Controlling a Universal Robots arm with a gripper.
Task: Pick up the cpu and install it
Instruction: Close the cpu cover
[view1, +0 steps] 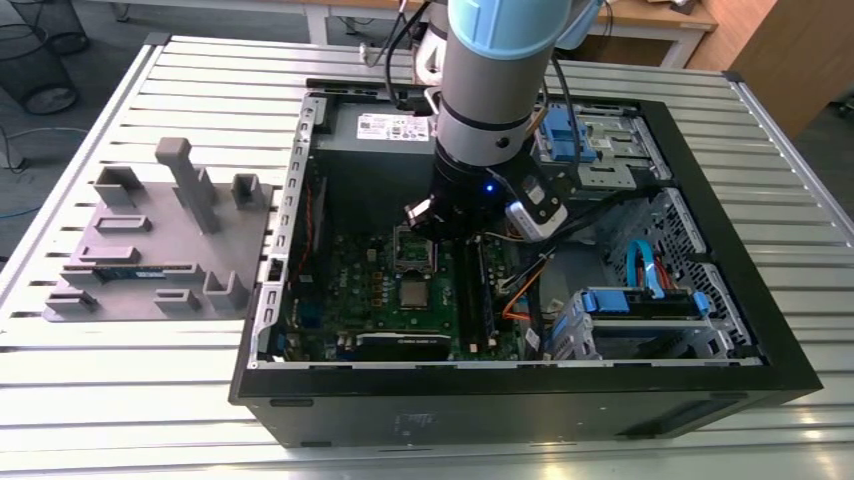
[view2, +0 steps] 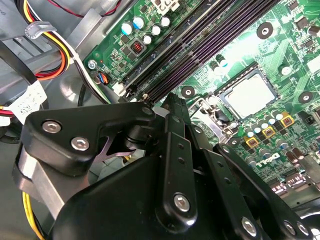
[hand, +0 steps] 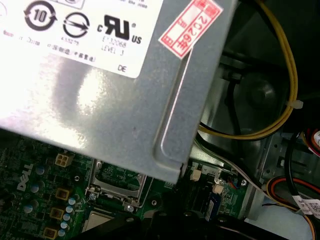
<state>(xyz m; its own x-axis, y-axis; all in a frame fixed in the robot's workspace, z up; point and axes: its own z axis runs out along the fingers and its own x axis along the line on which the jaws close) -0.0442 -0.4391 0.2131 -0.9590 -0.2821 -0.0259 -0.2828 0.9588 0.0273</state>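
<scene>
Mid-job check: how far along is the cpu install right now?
Done, by the look of it: the cpu lies flat in its socket on the motherboard, not on the grey tray. In hand: the claw hangs over the board close by the socket; it is shut and grips nothing. Left: the socket frame appears to stand open beside the cpu, not yet closed over it.

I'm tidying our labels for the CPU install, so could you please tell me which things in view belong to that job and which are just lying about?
Part of the job: the cpu, lying in its socket; the open socket frame beside it; the motherboard.
Just lying about: the grey tray; the green memory stick on it; the power supply box; the yellow cable.
</scene>
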